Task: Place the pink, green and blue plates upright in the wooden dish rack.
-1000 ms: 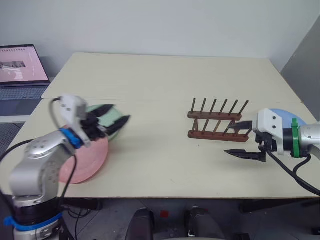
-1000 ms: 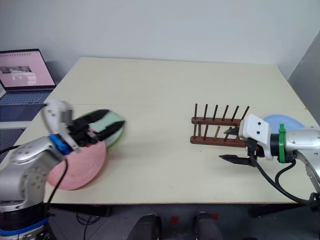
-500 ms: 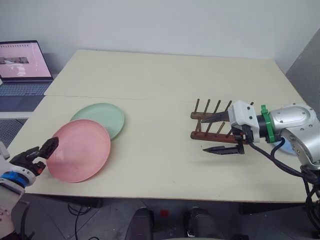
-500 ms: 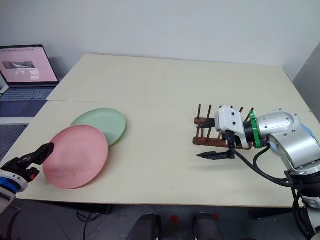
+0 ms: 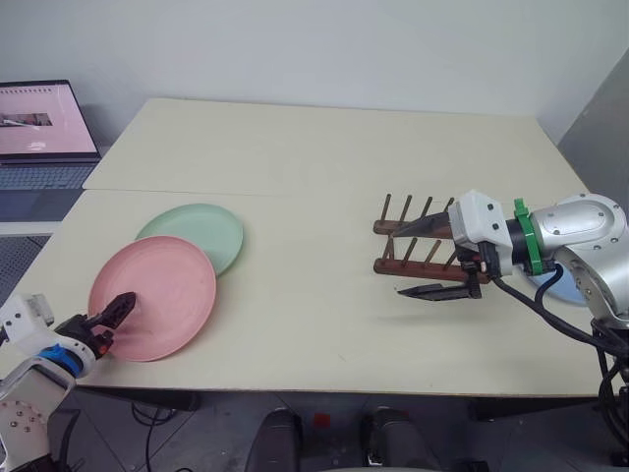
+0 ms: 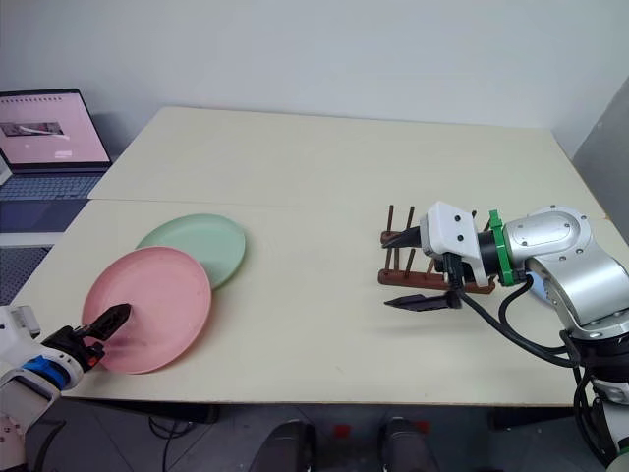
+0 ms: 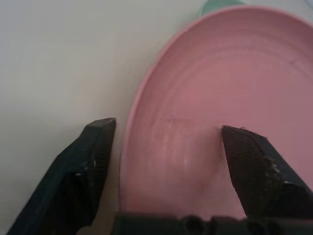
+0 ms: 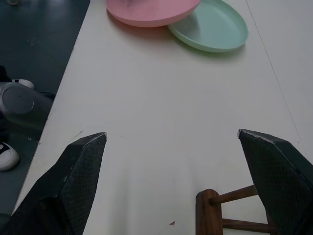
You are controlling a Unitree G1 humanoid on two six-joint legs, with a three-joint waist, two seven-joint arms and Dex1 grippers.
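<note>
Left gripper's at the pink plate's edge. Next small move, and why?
Probably close the left gripper on the pink plate: the wrist view shows its open fingers straddling the near rim, one over the plate, one outside it. The plate lies flat, overlapping the green plate; the rack holds nothing.

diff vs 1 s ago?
The left gripper dropped from above the green plate to the near rim of the pink plate, its fingers now straddling the rim, not closed. The right gripper swung left, open, in front of the wooden dish rack. Plates and rack unmoved.
</note>
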